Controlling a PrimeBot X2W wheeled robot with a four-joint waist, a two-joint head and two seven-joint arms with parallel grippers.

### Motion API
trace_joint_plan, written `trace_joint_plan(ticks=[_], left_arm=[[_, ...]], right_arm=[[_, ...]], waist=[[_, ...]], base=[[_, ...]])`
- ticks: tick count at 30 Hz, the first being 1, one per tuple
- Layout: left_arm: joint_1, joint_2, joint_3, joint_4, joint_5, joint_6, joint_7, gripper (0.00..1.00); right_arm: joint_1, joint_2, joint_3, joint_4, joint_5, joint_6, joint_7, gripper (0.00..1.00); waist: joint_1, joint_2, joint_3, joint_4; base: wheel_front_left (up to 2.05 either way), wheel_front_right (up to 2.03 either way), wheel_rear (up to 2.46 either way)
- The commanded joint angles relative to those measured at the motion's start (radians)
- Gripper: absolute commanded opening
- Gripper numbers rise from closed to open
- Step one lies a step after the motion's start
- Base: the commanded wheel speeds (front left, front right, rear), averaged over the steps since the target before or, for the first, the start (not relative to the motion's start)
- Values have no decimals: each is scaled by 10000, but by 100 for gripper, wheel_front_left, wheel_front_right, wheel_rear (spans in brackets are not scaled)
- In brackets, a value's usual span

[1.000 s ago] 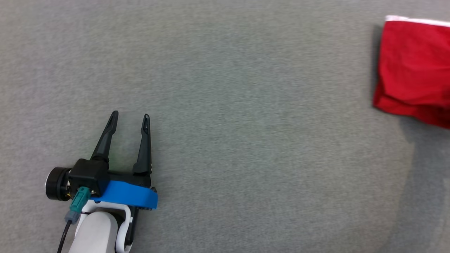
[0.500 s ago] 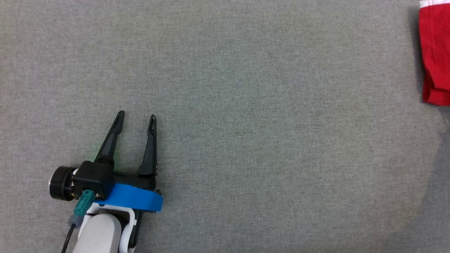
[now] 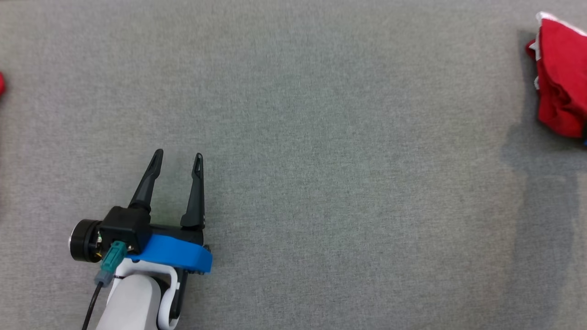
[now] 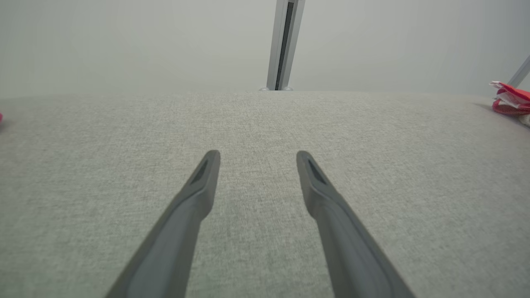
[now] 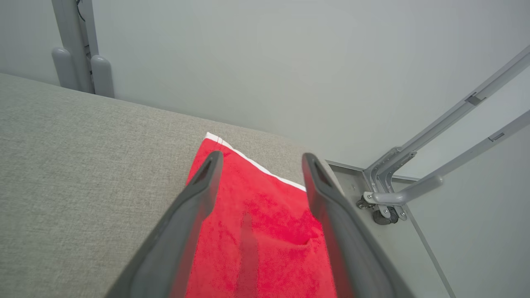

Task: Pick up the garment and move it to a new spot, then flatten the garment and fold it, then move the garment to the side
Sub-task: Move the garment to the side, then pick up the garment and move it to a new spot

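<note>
The garment (image 3: 562,82) is red cloth with a white edge, lying folded on the grey table (image 3: 321,137) at the far right edge of the head view. In the right wrist view the garment (image 5: 265,231) lies flat under my right gripper (image 5: 261,155), whose fingers stand wide apart above it, open, pinching nothing. My left gripper (image 3: 178,154) rests at the lower left, open and empty, far from the cloth. In the left wrist view my left gripper (image 4: 257,154) points across bare table, with the garment (image 4: 511,99) small at the far right.
A sliver of something red (image 3: 1,85) shows at the table's left edge. A grey post (image 4: 283,45) stands behind the far edge. Beyond the table's right corner is a metal frame with a castor (image 5: 385,198) against a pale wall.
The garment at the right edge is still a folded packet, now let go on the table. The head view shifted slightly. My left gripper has stayed in place, open.
</note>
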State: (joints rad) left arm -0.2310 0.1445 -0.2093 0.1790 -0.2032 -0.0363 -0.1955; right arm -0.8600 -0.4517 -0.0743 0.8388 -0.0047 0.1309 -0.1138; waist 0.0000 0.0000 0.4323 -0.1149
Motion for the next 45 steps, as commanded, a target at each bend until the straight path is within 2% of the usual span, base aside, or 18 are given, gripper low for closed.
trace_joint_plan(ticks=[1,11,17,20,26,29,35,39,45], left_arm=[[-199,-9,33,136,-67,1,-70,100],[-274,-131,430,1719,-470,74,-550,100],[148,-279,581,2136,-622,99,-675,100],[459,-373,673,2168,-724,119,-700,100],[1111,-512,1046,1953,-830,162,-705,100],[1361,-581,1115,1869,-710,147,-707,100],[1658,-705,1146,1884,-632,75,-708,100],[1751,-755,1197,1861,-605,33,-709,100],[1842,-813,1168,1870,-570,-17,-710,100]], right_arm=[[167,123,81,-16,87,-2,-90,100],[957,1578,871,-355,595,-2,-885,100],[2164,2373,751,-1104,528,-2,-1225,100],[2998,3022,673,-1647,551,-1,-1335,100],[4658,3861,319,-2753,301,-2,-1455,100],[5437,3988,251,-3185,265,-2,-1484,100],[6507,3991,916,-3726,1613,-2,-1524,100],[6741,4003,1290,-4033,1799,-1,-1524,100],[6862,3999,1263,-4240,1630,-1,-1527,100]], waist=[[0,0,-219,-117],[0,0,-1634,-26],[0,0,-2346,248],[0,0,-2645,383],[0,0,-3012,571],[0,0,-3112,646],[0,0,-3231,747],[0,0,-3258,731],[0,0,-3334,760]], base=[[0,0,0],[0,0,0],[0,0,0],[0,0,0],[0,0,0],[0,0,0],[0,0,0],[0,0,0],[0,0,0]])
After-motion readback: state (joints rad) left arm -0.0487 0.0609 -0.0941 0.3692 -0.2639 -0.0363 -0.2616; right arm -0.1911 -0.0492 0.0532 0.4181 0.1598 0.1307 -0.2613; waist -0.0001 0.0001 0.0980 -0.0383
